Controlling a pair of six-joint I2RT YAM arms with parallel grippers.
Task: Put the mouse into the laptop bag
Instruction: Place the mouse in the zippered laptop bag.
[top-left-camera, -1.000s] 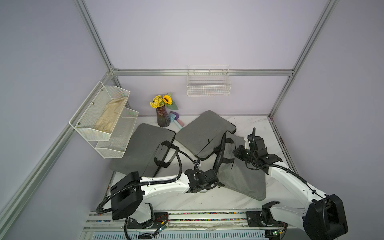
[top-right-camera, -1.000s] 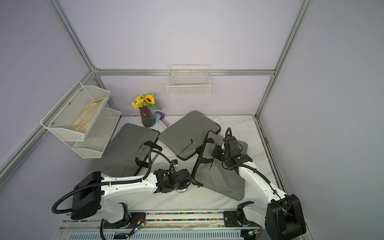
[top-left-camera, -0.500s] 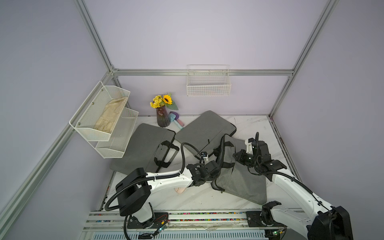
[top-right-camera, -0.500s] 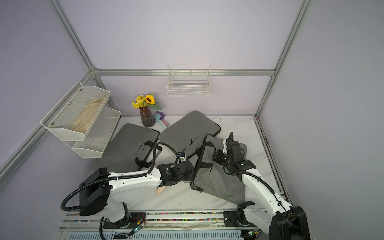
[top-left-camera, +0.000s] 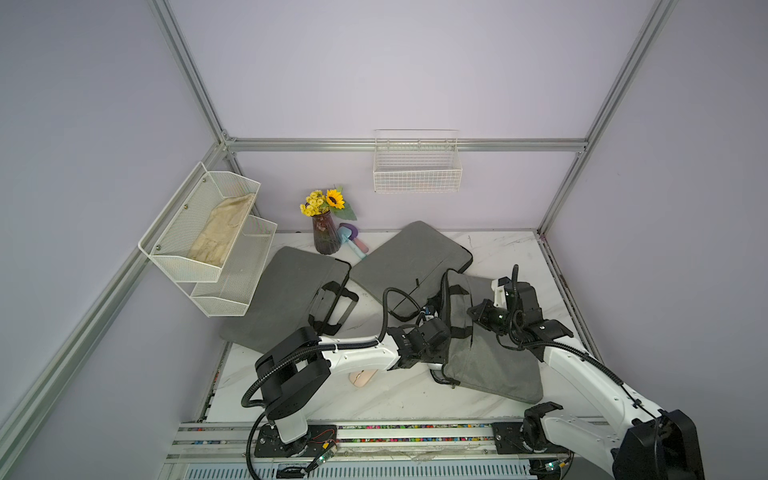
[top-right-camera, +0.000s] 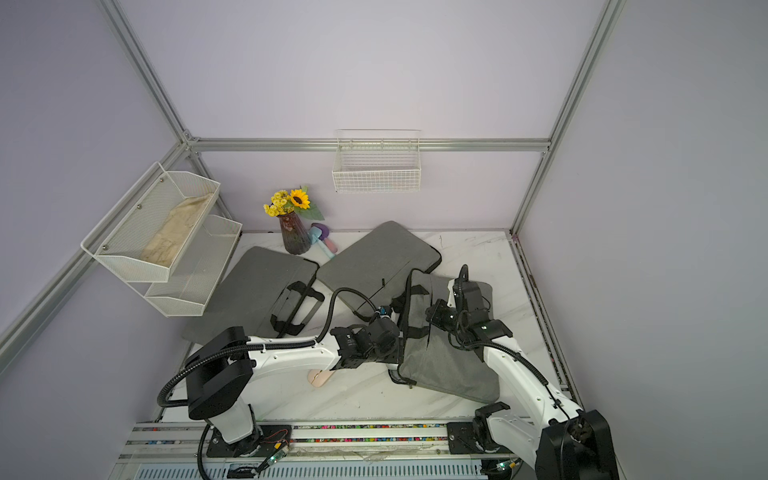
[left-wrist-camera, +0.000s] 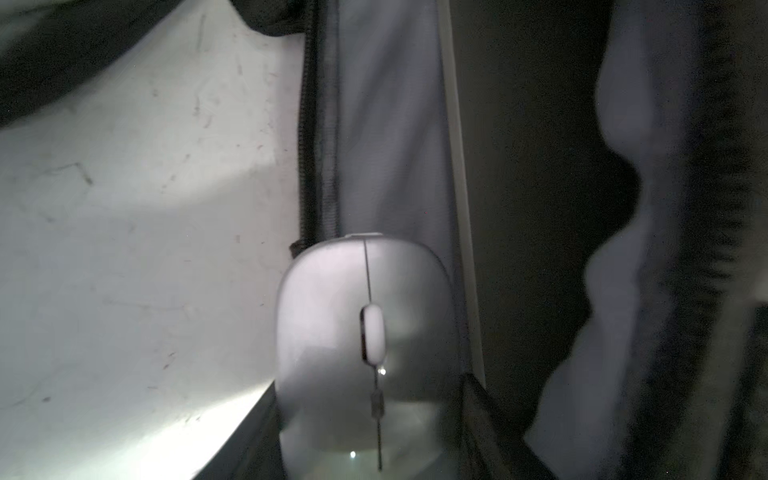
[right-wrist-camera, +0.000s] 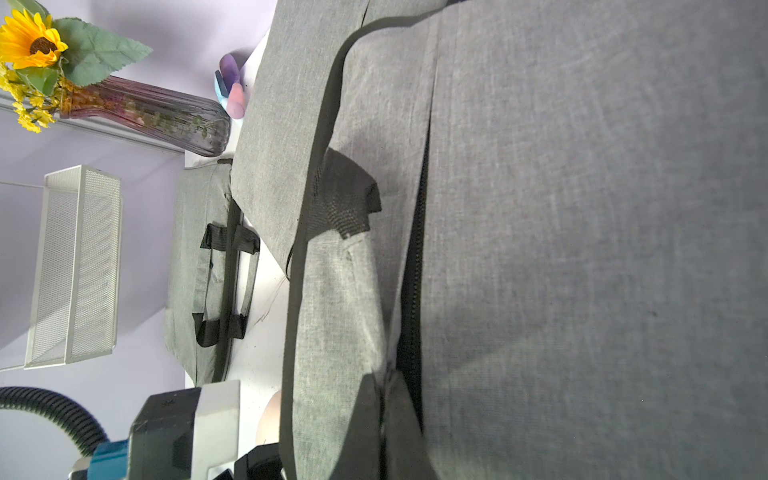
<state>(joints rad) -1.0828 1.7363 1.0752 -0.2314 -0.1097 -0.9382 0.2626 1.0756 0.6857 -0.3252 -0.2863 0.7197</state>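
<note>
Both pincers grip: left gripper (left-wrist-camera: 370, 428) holds the mouse (left-wrist-camera: 361, 332), long axis toward 12 o'clock from above, at the laptop bag (top-left-camera: 494, 365) mouth (right gripper (right-wrist-camera: 384, 415) pinches its flap).

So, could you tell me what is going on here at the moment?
The left pincer grips a pale mouse right at the open zip mouth of the grey laptop bag. The right pincer is shut on the bag's upper fabric by the zip and holds it open. A pinkish mouse lies on the table beside the bag.
</note>
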